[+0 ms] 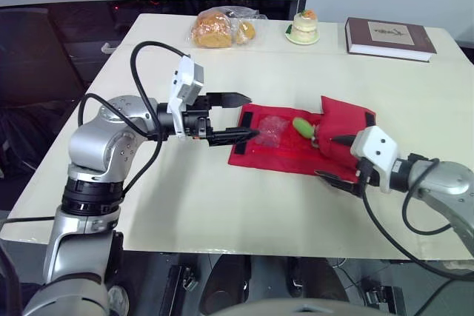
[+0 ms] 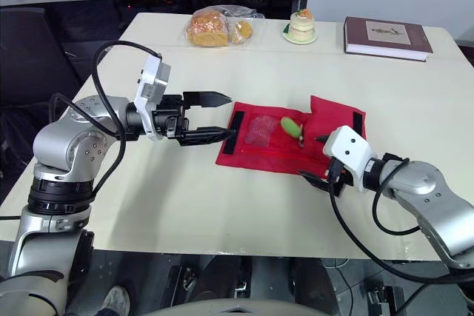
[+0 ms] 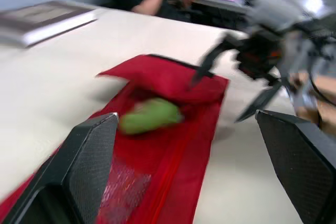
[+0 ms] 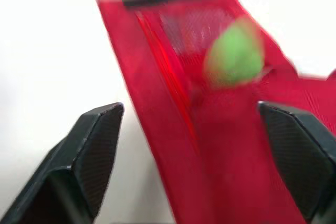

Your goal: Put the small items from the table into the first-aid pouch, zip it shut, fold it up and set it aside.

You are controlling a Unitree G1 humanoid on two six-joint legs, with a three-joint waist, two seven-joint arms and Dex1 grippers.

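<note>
Red first-aid pouch [image 1: 274, 155] lies spread open, centre frame on the table [image 1: 222, 205]. A green item [image 1: 302, 126] and a clear packet [image 1: 270, 129] rest on it. Zipping, folding and setting aside are all to come. Left gripper [image 1: 250, 116] hovers wide open at its left edge, and right gripper [image 1: 327, 157], jaws apart, is at its right end.

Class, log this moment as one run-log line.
red pouch: spread on table | green item: on pouch | left gripper: jaws open, empty | right gripper: jaws open, empty
</note>
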